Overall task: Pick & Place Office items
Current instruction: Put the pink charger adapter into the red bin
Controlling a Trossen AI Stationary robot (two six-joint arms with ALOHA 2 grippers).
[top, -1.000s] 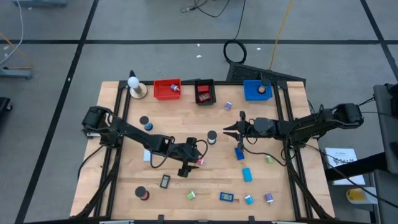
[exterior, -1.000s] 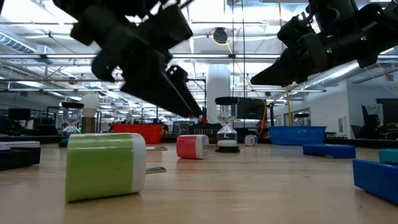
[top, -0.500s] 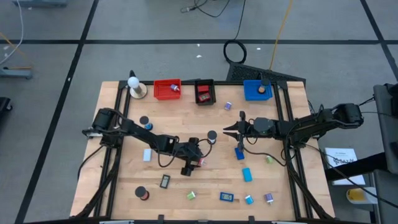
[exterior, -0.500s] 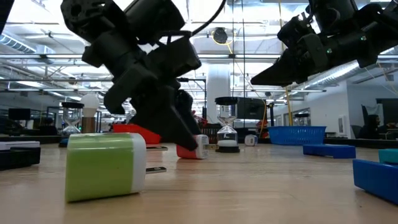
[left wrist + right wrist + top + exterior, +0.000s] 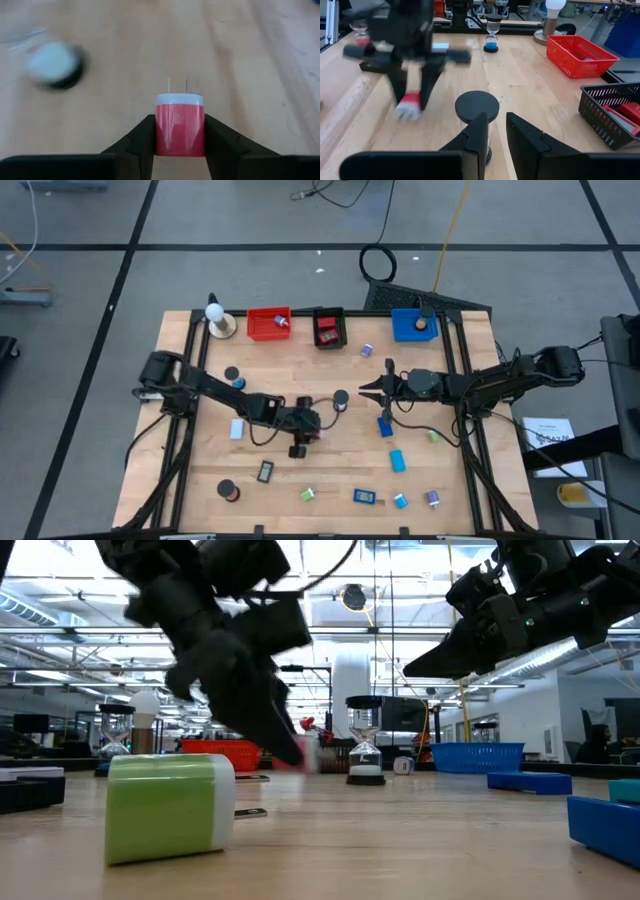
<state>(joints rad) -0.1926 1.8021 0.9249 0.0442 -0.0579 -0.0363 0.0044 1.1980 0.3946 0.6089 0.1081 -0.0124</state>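
No readable text, label, brand, number or sign appears in any of the views. A white sheet of paper [image 5: 548, 431] lies on the floor to the right of the bench [image 5: 300, 380], and it carries dark print, but the marks are too small to make out. The coloured office items and bins show no lettering that can be read, and the room behind the bench offers no legible signs either.

Plug [image 5: 180, 124] between left fingers [image 5: 134, 145]; hourglass [image 5: 341, 397] just right.
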